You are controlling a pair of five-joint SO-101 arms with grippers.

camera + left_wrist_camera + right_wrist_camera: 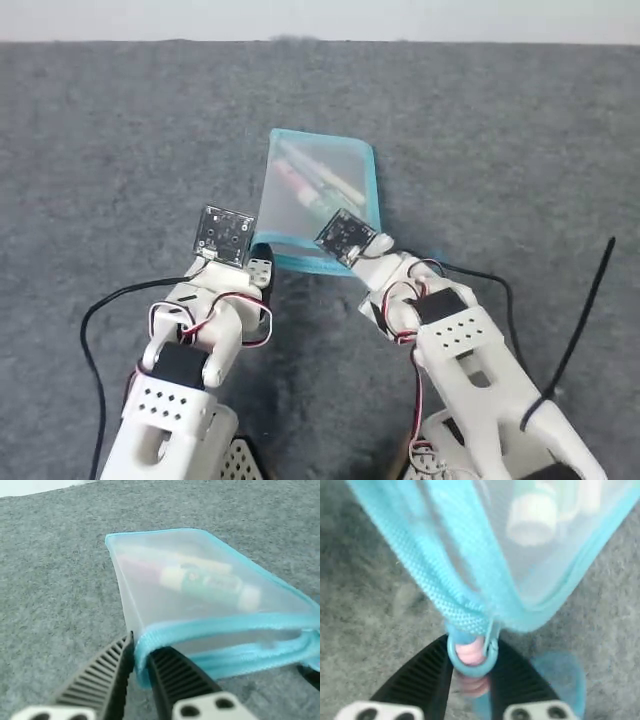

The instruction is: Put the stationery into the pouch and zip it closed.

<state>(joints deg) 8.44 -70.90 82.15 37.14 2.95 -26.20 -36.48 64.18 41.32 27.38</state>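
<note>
The pouch point(315, 200) lay mid-table on the grey mat point(120, 130). The left gripper point(141, 652) was clamped on its near-left corner. The right gripper point(470, 655) was clamped on the zipper pull point(470, 672) at the near-right corner. Stationery point(200, 582) lay inside the pouch.

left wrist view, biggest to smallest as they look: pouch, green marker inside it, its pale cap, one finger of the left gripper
1. pouch
2. left gripper's finger and green marker: they look about alike. The finger sits nearer the camera, so no ranking between them.
3. pale cap
</note>
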